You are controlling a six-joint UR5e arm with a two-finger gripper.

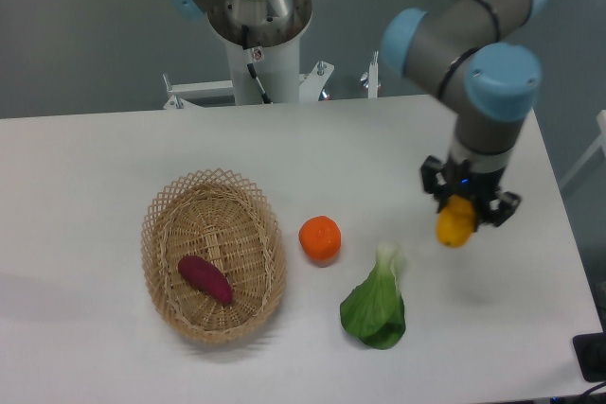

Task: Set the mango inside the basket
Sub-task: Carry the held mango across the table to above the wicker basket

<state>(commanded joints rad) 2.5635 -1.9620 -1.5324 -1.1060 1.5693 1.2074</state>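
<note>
The mango [454,223] is a yellow-orange fruit held in my gripper [458,215] at the right side of the table, lifted above the tabletop with a faint shadow below it. The gripper is shut on it, and its fingers hide the mango's upper part. The basket [161,234] is an oval tan wicker one at the left of the table, far from the gripper. A dark purple-red sweet potato [204,279] lies inside it.
A round orange fruit [320,238] sits just right of the basket. A green leafy bok choy [376,305] lies in front, between the orange fruit and the gripper. The robot's base column [258,40] stands at the table's back edge.
</note>
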